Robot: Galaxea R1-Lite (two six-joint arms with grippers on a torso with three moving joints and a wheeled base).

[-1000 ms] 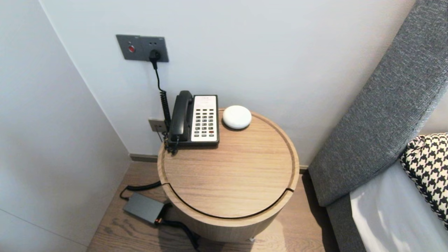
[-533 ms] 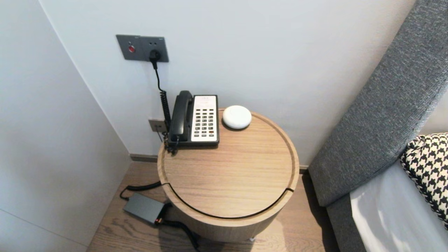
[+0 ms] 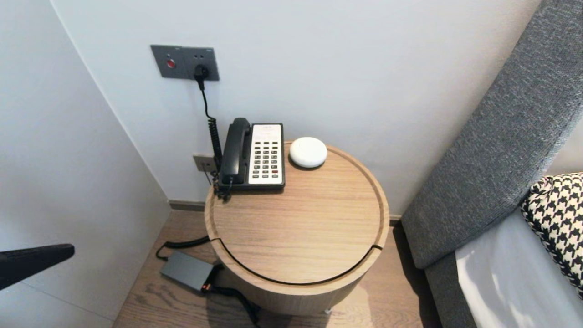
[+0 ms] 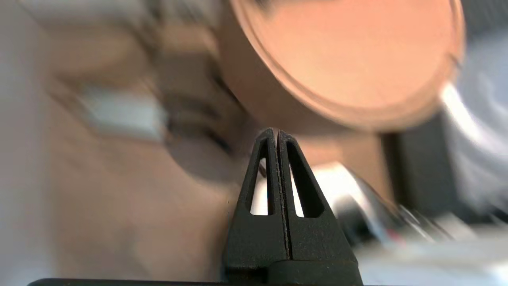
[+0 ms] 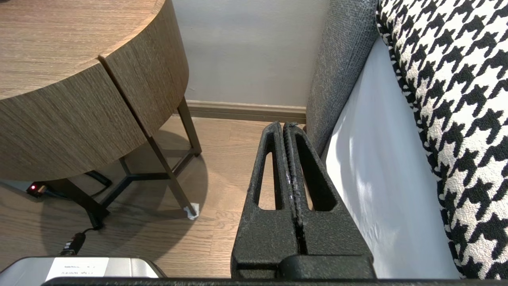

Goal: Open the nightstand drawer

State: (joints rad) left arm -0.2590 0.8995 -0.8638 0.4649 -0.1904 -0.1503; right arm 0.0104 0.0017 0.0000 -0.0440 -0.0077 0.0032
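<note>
We face a bedroom corner with a pale wall (image 3: pixel 364 68) behind and a wood floor (image 3: pixel 150 296) below. In the middle stands the table (image 3: pixel 296 228), a round wooden drum on thin dark legs, its near half bare. The left gripper (image 3: pixel 68 250) shows at the far left of the head view, over the floor by the side wall. Its fingers are pressed together on nothing. From it the table lies to the right and farther toward the back wall, well apart. In the left wrist view the joined tips point at the drum's side just under the rim. Being round, the table offers no long axis. The phone (image 3: pixel 253 155) at its back left edge does, running from us toward the wall, with a white puck (image 3: pixel 308 152) just beside it. An adapter (image 3: pixel 186 270) lies on the floor between the left gripper and the table's foot, and we judge it the closest loose thing to that gripper. The right gripper (image 5: pixel 283 125) is out of the head view. Its fingers are likewise together and empty, and it hangs parked over the floor between the table and the bed's grey headboard (image 3: pixel 492 150). A houndstooth cushion (image 3: pixel 555 218) lies on the bed beyond.
</note>
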